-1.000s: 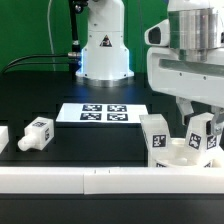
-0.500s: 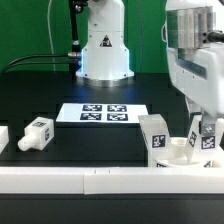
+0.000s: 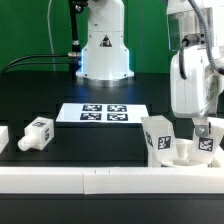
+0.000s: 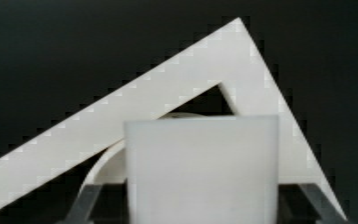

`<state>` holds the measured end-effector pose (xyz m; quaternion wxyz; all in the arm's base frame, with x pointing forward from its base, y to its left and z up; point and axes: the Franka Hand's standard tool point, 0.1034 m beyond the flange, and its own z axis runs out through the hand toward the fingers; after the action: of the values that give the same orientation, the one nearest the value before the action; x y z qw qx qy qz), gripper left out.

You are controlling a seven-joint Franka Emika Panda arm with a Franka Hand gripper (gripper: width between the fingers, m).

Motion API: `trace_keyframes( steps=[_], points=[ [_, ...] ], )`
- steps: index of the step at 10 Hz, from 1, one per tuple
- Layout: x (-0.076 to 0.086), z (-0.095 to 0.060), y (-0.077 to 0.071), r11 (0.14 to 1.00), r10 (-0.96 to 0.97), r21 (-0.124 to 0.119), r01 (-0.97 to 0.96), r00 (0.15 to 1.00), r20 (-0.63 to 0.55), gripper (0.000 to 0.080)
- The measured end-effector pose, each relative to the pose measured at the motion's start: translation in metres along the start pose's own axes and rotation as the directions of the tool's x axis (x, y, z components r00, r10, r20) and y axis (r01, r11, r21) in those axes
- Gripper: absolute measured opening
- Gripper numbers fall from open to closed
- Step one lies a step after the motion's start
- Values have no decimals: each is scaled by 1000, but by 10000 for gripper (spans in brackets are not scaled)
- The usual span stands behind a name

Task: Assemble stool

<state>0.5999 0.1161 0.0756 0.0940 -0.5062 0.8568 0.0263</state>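
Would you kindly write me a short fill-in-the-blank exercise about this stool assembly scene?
1. The marker board carries ____ tags.
2. The loose leg lies toward the exterior view's ____.
3. The claw clasps the gripped leg toward the exterior view's ____.
Missing words: four; left; right.

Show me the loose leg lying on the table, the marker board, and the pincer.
loose leg (image 3: pixel 38 133), exterior view, on its tagged face.
marker board (image 3: pixel 67 113), exterior view, on its bare end margin.
pincer (image 4: pixel 201 192), wrist view, midway between the fingers gripping the upright leg (image 4: pixel 197 145).
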Motion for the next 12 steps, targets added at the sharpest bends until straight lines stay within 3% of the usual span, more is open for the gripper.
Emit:
trace_keyframes(
  steps=[1, 2, 4, 5, 7, 9, 10, 12],
  points=[
    [0, 0, 0, 1000, -6, 0, 6, 1000, 0, 495],
    [0, 0, 1, 998, -69, -8, 69, 998, -1, 598],
    [-3, -8, 0, 969, -246, -28, 246, 969, 12, 640],
    [-7, -13, 0, 905, -422, -45, 422, 906, 24, 640],
    [-15, -14, 4, 836, -547, -31, 547, 837, 30, 648],
    [-13, -14, 2, 749, -661, -27, 662, 750, 33, 649],
    [-14, -14, 3, 682, -730, -32, 730, 683, 30, 649],
    [-19, -20, 4, 407, -913, -55, 912, 408, 8, 649]
  ],
)
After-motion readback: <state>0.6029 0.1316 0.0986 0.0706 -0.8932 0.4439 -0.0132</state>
